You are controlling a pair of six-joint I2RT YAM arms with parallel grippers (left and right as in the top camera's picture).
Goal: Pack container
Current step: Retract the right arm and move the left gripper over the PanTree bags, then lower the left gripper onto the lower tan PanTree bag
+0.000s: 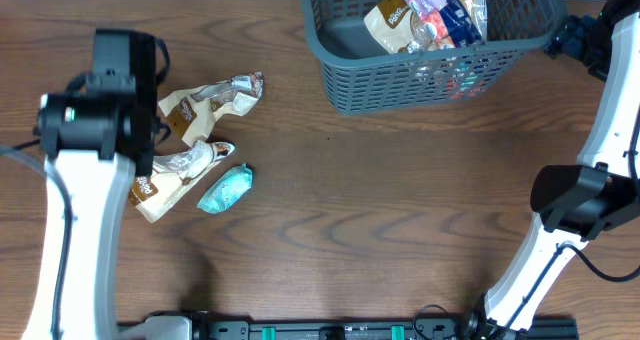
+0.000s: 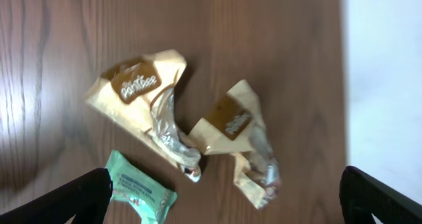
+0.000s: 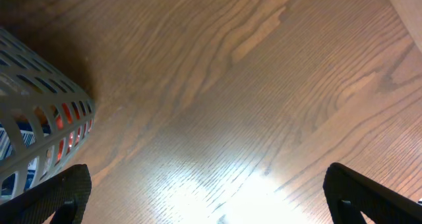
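Note:
The container (image 1: 420, 80), a dark grey-blue slotted basket, stands at the table's far edge with several snack packets (image 1: 430, 15) inside. Two tan snack packets (image 2: 142, 99) (image 2: 241, 138) and a teal packet (image 2: 142, 188) lie loose on the wood at the left. My left gripper (image 2: 227, 204) hangs open above them, with the teal packet by its left fingertip (image 2: 79, 197) and nothing between the jaws. My right gripper (image 3: 211, 201) is open over bare wood just right of the container's corner (image 3: 33, 132). In the overhead view it is the dark shape (image 1: 562, 38) beside the basket.
A white strip (image 2: 382, 72) beyond the table's far edge shows past the tan packets. The right arm's white link (image 1: 600, 150) rises along the table's right side, and the left arm (image 1: 85, 200) stands at the left.

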